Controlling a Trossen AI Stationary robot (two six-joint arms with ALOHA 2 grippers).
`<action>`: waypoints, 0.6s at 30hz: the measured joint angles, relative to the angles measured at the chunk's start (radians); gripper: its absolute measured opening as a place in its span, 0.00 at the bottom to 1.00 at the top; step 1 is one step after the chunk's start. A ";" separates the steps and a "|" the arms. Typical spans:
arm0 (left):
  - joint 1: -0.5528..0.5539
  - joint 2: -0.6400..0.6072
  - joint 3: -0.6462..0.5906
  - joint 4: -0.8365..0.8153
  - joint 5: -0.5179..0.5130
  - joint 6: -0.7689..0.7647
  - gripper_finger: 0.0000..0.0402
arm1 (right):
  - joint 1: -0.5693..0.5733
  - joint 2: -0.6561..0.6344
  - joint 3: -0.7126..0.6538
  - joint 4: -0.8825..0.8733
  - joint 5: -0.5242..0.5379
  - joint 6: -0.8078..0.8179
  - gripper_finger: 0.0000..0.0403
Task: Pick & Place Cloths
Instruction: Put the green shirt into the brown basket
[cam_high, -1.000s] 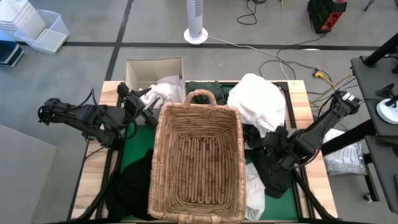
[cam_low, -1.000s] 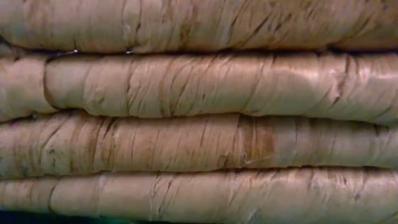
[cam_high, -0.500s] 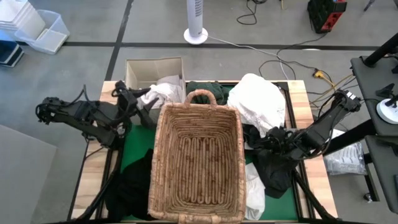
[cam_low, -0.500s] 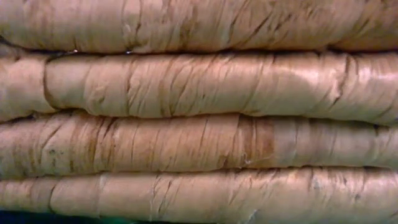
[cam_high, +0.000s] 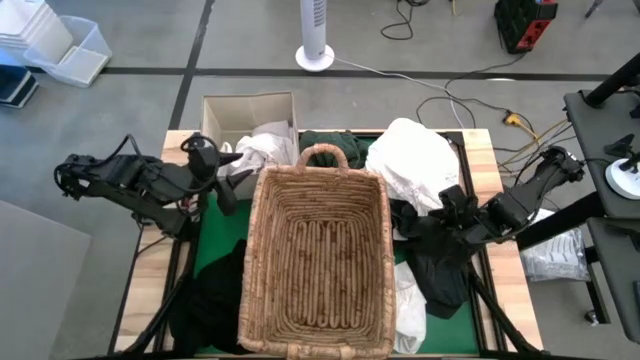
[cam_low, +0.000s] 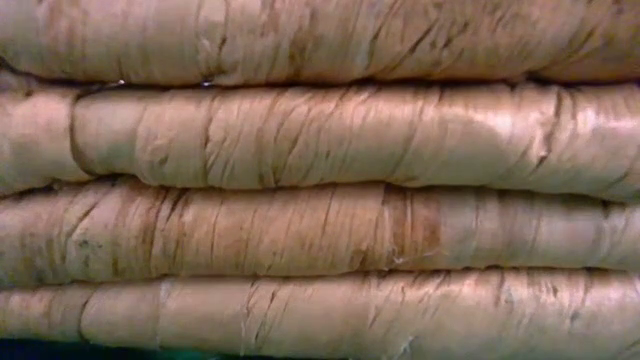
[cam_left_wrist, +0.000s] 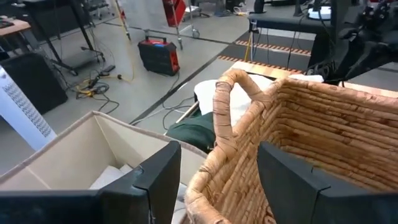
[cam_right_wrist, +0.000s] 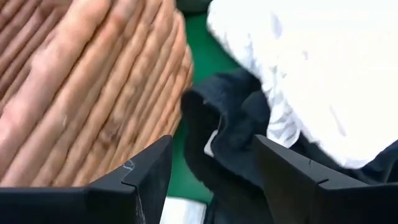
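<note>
**On the Surface: Basket, Cloths, Two Hands**

At far left, left hand (cam_high: 228, 178), fingers apart, empty, beside the wicker basket (cam_high: 316, 262) near its handle. Black cloth (cam_high: 212, 298) at the basket's near left corner. Behind the basket: crumpled white cloth (cam_high: 262, 146), dark green cloth (cam_high: 333, 141). Right of the basket: large white cloth (cam_high: 425, 162), black cloth (cam_high: 437, 270) on the green mat (cam_high: 215, 225). Right hand (cam_high: 450, 212), fingers apart, over that black cloth, holding nothing.
</note>
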 joint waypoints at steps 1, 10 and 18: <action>0.000 0.005 0.000 0.000 -0.007 0.004 0.47 | -0.021 0.001 0.004 0.000 0.000 -0.009 0.53; 0.014 0.051 0.091 0.002 -0.135 0.032 0.47 | -0.194 -0.013 0.063 -0.009 -0.019 -0.134 0.53; 0.067 0.110 0.196 0.001 -0.040 0.094 0.47 | -0.258 -0.061 0.072 0.006 -0.232 -0.514 0.53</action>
